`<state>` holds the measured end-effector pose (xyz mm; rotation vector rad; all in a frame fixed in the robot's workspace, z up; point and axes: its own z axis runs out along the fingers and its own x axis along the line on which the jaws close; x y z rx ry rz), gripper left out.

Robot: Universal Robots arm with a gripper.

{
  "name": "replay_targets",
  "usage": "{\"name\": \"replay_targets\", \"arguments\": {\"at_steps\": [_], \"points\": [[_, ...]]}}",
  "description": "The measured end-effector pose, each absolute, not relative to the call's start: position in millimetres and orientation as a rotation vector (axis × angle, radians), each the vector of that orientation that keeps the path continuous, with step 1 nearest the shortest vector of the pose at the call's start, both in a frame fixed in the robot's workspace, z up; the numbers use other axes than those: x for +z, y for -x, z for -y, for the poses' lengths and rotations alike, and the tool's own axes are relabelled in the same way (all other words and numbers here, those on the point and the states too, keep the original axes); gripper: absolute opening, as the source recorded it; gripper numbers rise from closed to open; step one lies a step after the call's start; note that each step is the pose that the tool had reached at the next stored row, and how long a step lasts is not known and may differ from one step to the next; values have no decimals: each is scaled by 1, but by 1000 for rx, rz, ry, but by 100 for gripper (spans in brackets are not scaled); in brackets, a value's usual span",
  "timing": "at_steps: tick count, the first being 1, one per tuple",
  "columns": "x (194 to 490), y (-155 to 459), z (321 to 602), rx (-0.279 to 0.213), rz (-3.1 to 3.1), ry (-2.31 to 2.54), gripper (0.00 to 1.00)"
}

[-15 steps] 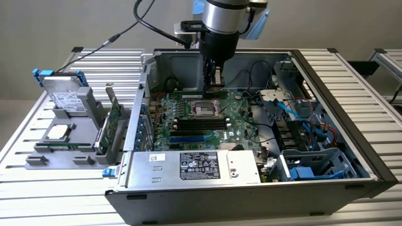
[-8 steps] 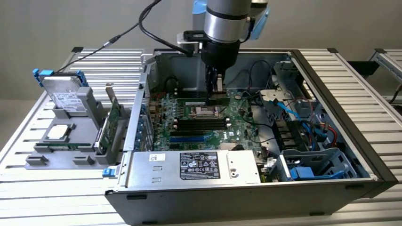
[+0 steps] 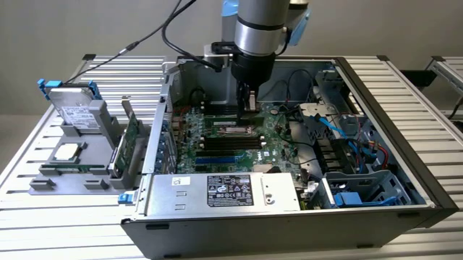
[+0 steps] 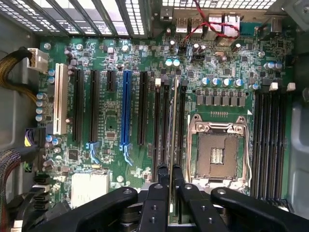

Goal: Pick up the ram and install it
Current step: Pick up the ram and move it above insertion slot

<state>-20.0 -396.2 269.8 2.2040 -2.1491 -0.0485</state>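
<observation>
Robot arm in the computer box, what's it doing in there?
The robot arm reaches down into an open computer case. Its hand is pinched shut on the ram, a thin green stick held on edge. The stick sits right over the long dark slots on the motherboard, beside the empty chip socket. Whether the stick touches a slot yet can't be told.

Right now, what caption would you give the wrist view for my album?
Fingers clamp the ram edge-on over the motherboard, beside the empty processor socket.
</observation>
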Motion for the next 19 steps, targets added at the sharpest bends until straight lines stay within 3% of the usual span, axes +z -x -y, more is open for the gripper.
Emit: {"name": "replay_targets", "arguments": {"at_steps": [19], "points": [[239,20,396,-24,2148,-2183,14]]}}
